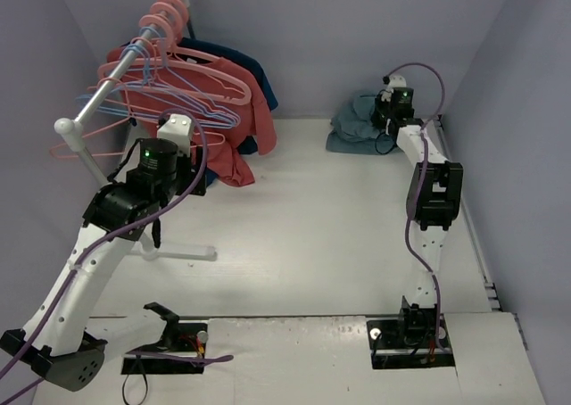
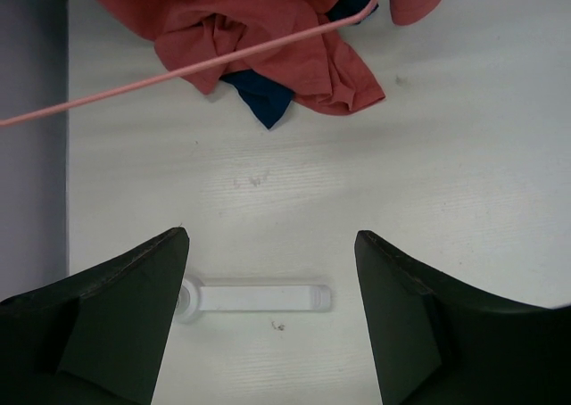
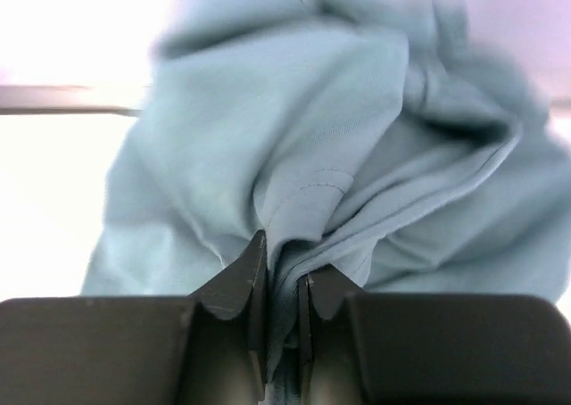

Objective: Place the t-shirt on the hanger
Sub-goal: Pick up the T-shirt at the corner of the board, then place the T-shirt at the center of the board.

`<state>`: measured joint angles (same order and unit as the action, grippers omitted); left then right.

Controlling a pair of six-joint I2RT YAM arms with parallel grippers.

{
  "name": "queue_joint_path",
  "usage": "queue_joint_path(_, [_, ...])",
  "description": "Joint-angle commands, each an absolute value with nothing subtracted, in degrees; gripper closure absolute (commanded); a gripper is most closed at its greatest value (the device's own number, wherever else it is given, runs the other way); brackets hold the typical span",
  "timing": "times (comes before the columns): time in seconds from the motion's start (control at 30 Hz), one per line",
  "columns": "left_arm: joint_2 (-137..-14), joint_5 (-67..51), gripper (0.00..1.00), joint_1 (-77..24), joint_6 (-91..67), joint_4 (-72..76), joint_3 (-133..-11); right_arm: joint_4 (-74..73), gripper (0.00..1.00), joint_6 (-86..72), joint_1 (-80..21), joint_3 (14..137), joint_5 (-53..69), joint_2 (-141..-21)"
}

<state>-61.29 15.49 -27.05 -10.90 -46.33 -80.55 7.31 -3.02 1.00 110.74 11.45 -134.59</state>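
I have the right gripper (image 3: pixel 283 264) at the far right corner of the table (image 1: pixel 312 235), where the t-shirt (image 1: pixel 352 127) lies as a crumpled heap close to the back wall. Its fingers are closed on a raised fold of the fabric, with cloth showing between the two tips, so I judge the step in hand to be securing and lifting the garment. Before lifting, I check that the pinch holds a single layer near a hem or shoulder, not a bunched fold; from the wrist view I cannot tell which part is caught. I should raise slowly and straight up, so that the cloth unfolds under its own weight and does not drag along the wall. The left gripper (image 2: pixel 272 237) hangs above the table beside the rack (image 1: pixel 105 86) with its fingers spread wide and holding nothing. The hanger (image 2: pixel 178 70) crosses the top of the left wrist view, above the red shirt (image 2: pixel 268 39) and a dark blue garment (image 2: pixel 263 103). I must take only this thin pink wire and avoid snagging the red cloth behind it. The two task items are well apart, so one has to be carried across.
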Motion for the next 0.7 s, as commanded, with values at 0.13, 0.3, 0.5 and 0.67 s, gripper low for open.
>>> queue_joint_path(0.13, [-62.31,15.13,0.29,-27.25,-9.93,-43.69,-89.62,11.25,1.00,12.63,-10.33,114.74,13.02,-106.25])
queue_joint_path(0.3, [-61.81,12.16,0.29,-27.33,-10.40,-43.51,-91.95,11.06,1.00,13.06,-16.92,102.09,13.48,-90.41])
queue_joint_path(0.5, [-59.95,7.24,0.29,-27.42,-11.77,-43.42,-90.37,11.16,0.90,3.48,-23.62,76.49,14.66,-73.71])
queue_joint_path(0.67, [-58.37,0.73,0.29,-27.42,-14.09,-42.22,-86.05,9.26,0.51,-7.28,-26.63,56.15,10.16,-64.60])
